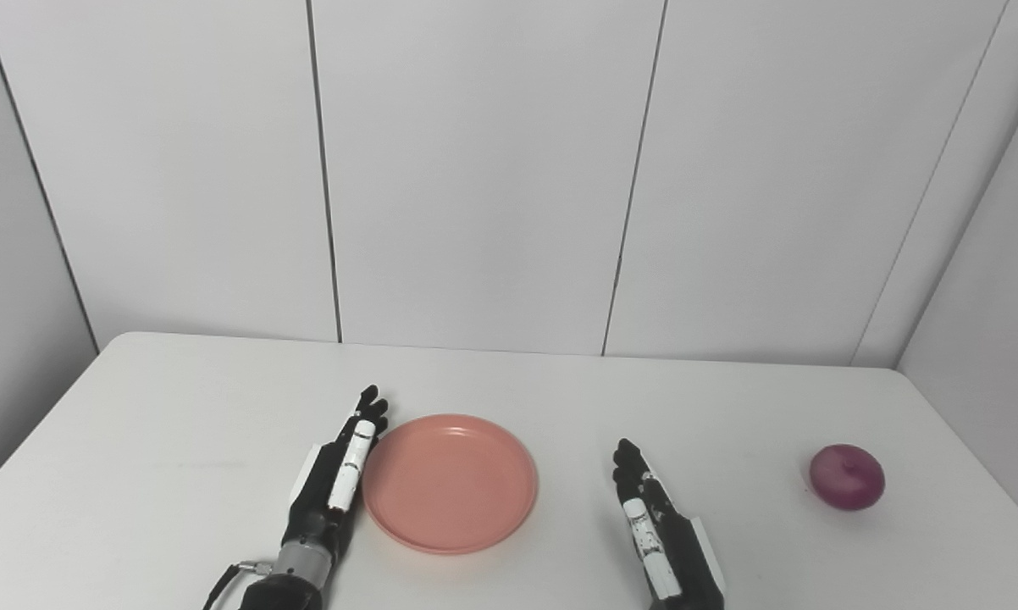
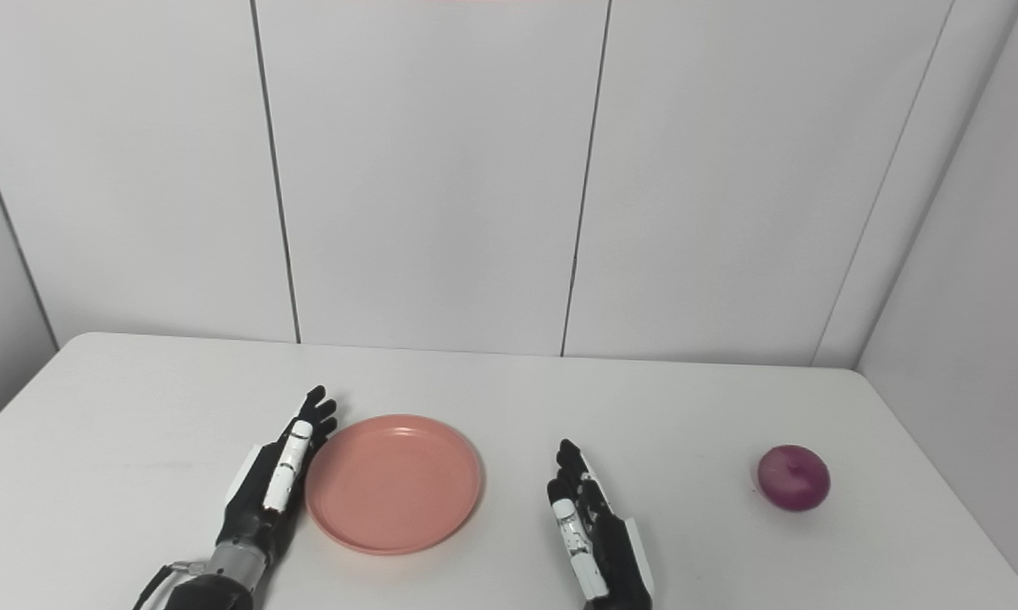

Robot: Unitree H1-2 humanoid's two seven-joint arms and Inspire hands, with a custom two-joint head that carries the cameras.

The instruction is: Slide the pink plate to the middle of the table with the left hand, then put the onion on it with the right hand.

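A round pink plate (image 1: 450,483) lies flat on the white table (image 1: 179,407), a little left of centre and near the front. My left hand (image 1: 340,474) stands edge-on against the plate's left rim, fingers straight and together, holding nothing. A purple-red onion (image 1: 847,476) rests far to the right near the table's edge. My right hand (image 1: 653,525) lies between plate and onion, fingers stretched forward, open and apart from both.
White wall panels (image 1: 475,169) rise behind the table's back edge. A grey side wall (image 1: 1000,296) stands close to the table's right edge, just beyond the onion.
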